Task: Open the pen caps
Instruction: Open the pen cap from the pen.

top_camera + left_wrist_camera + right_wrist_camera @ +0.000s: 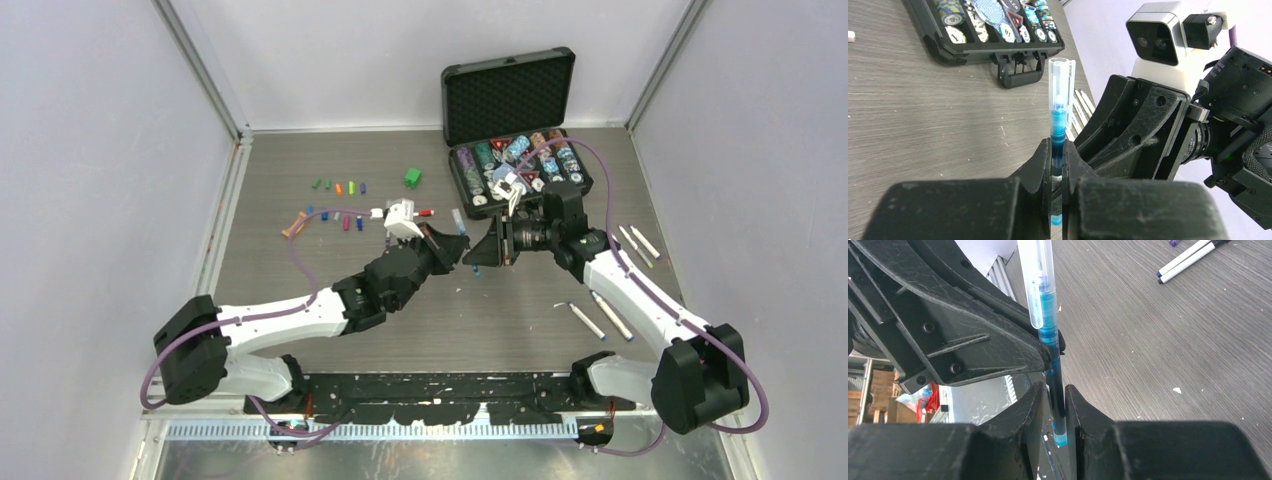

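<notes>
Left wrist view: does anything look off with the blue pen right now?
Yes. The left gripper clamps the barrel of the slim blue-inked pen, and the right gripper brackets the same barrel. The clear plastic cap stands free above both, so neither seems placed to pull it off.

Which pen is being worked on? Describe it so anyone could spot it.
Find the open black foam-lined case of poker chips at the table's far side. Before it, the left claw and right claw meet around a slim pen: blue-inked, clear-capped, held in the air, unlike the white pens lying flat.
</notes>
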You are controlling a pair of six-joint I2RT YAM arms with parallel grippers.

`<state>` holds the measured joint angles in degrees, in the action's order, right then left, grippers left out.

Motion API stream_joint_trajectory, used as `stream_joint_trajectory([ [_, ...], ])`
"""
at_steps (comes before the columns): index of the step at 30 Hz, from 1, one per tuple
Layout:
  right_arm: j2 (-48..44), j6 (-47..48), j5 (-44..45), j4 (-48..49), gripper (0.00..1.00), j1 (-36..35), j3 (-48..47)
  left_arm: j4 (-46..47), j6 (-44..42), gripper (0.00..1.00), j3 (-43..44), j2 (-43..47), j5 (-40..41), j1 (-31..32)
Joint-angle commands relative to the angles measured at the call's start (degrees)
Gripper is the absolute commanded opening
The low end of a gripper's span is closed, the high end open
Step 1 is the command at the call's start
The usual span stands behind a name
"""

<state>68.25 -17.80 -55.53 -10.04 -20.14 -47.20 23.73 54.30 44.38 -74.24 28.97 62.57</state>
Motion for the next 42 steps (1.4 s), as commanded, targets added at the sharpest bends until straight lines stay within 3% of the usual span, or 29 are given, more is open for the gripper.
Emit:
stream_joint_trajectory([
  [1, 0.16, 1.10, 0.07, 0.71, 0.27, -0.42, -2.55, 0.80, 0.52, 0.00, 2.64, -0.12, 2.01, 0.34],
  [6, 0.56, 1.18, -0.09, 0.52, 0.21, -0.50, -3.03, 0.80, 0.89, 0.00, 2.66, -0.51, 1.88, 0.41],
  [9, 0.44, 1.65, -0.39, 0.21, 0.01, -0.51, -3.12, 0.80, 1.23, 0.00, 2.74, -0.86, 1.79, 0.50],
  [12, 0.03, 2.92, -1.19, -0.96, 0.00, -0.51, -3.27, 1.63, 1.09, 0.04, 2.56, -0.68, 1.79, 0.50],
  [17, -1.43, 4.41, -5.28, -1.00, 0.00, -0.32, -2.17, 9.75, -2.90, 0.66, -1.69, 3.20, -0.33, 0.37],
  [23, -2.80, 0.35, -14.38, 5.39, 0.00, 0.54, -0.55, 17.63, -11.88, 0.99, -10.14, 13.06, -7.13, -0.58],
  [29, -2.12, -14.66, -19.56, 24.66, 0.00, 0.26, 3.23, 23.74, -10.20, 1.00, -15.68, 19.62, -19.29, -7.20],
  [38, -2.57, -16.08, -21.37, 24.81, 0.00, -0.64, 2.27, 33.29, -6.26, 0.95, -14.29, 13.70, -27.69, -11.14],
  [42, -2.51, -16.03, -21.21, 24.80, 0.00, -0.85, 2.51, 41.46, -0.62, 0.87, -13.22, 7.48, -32.04, -13.56],
])
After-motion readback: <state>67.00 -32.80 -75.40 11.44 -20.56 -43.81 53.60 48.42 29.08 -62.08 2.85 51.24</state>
